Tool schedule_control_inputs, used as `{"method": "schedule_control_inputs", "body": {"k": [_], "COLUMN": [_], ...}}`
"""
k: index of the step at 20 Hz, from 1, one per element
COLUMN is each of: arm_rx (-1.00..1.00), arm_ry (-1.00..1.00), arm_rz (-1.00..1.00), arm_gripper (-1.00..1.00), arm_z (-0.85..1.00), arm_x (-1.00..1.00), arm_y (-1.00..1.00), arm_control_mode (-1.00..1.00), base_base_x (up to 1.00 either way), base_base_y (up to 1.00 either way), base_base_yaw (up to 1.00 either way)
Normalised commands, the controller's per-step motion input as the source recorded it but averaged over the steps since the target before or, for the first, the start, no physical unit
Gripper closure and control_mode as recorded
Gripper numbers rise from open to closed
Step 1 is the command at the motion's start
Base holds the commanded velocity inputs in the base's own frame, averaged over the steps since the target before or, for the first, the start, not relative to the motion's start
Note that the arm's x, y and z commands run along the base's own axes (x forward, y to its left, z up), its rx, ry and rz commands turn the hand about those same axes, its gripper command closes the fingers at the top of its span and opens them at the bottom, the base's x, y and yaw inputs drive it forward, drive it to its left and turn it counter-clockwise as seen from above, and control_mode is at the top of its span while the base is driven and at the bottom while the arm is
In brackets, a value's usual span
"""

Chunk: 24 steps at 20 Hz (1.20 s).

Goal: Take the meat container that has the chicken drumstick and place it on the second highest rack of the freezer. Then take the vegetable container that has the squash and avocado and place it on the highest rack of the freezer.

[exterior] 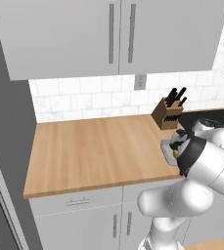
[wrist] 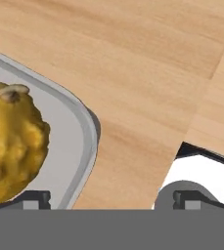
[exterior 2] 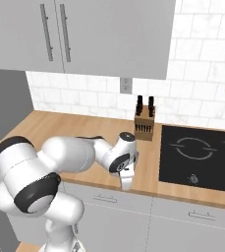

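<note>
A light wooden counter (exterior: 94,146) spans the middle of the left base view. Toward its right side a knife block (exterior: 166,113) stands near the tiled wall, and just below it a grey tray (exterior: 168,150) lies flat on the wood, holding a yellow squash (wrist: 11,141). A black cooktop (exterior 2: 197,156) is set into the counter at right in the right base view.

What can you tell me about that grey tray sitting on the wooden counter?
The grey tray is shallow, with a raised rim and rounded corners, and looks like plastic. It lies flat on the wooden counter near the knife block. A lumpy yellow squash lies in it. The open gripper straddles its rim.
</note>
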Motion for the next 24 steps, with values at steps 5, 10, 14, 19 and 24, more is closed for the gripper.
{"method": "schedule_control_inputs", "body": {"k": [5, 10, 14, 19, 24], "arm_rx": [0.0, 0.0, 0.0, 0.0, 0.0], "arm_ry": [0.01, 0.01, 0.0, 0.0, 0.0], "arm_rz": [0.0, -0.03, -0.05, -0.04, 0.0], "arm_gripper": [-1.0, -1.0, -1.0, -1.0, -1.0], "arm_z": [-0.24, -0.14, -0.39, -0.28, 0.0], "arm_x": [0.0, 0.04, 0.24, 0.18, 0.0], "arm_y": [0.0, 0.0, 0.0, 0.0, 0.0], "arm_control_mode": [-1.0, -1.0, -1.0, -1.0, -1.0], "base_base_x": [0.0, 0.0, 0.0, 0.0, 0.0], "base_base_y": [0.0, 0.0, 0.0, 0.0, 0.0], "base_base_yaw": [0.0, 0.0, 0.0, 0.0, 0.0]}}
